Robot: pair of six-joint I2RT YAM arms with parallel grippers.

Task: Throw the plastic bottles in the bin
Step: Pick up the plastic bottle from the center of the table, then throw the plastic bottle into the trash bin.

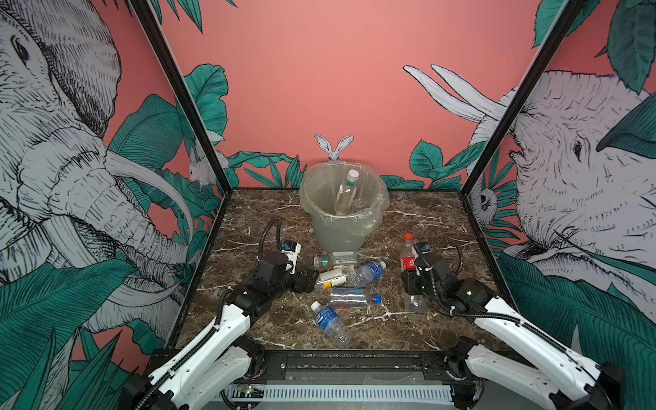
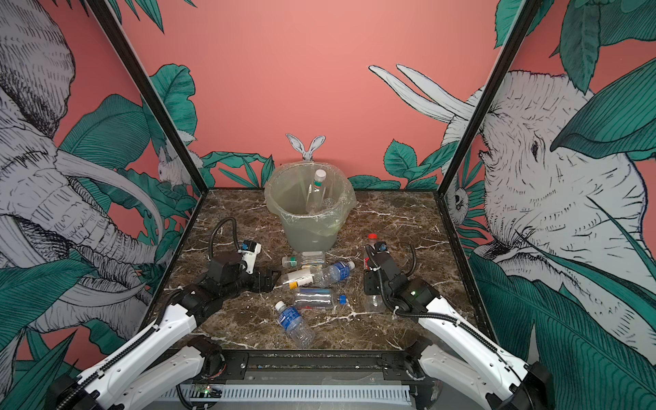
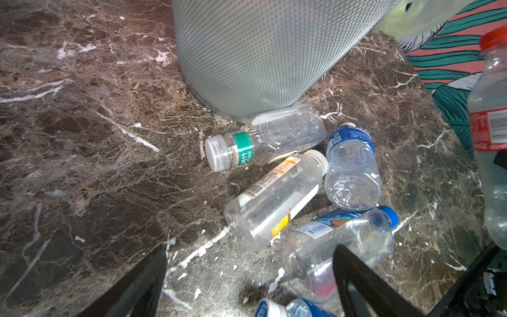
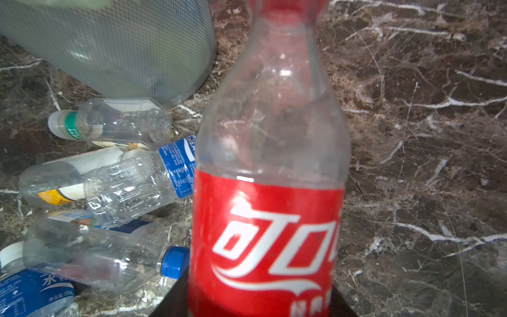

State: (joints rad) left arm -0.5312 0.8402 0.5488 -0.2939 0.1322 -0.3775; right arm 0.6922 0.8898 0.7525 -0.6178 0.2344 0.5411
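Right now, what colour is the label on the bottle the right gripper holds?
Red with white writing, on the held bottle; the right wrist view shows it best.

"可口" perhaps, on red-label bottle point(image 4: 263, 233)

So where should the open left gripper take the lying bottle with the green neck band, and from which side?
Grip the green-band bottle across its clear flat-sided body, coming from above. It lies on its side against the foot of the bin, cap toward the left gripper, so the top is probably the freest approach.
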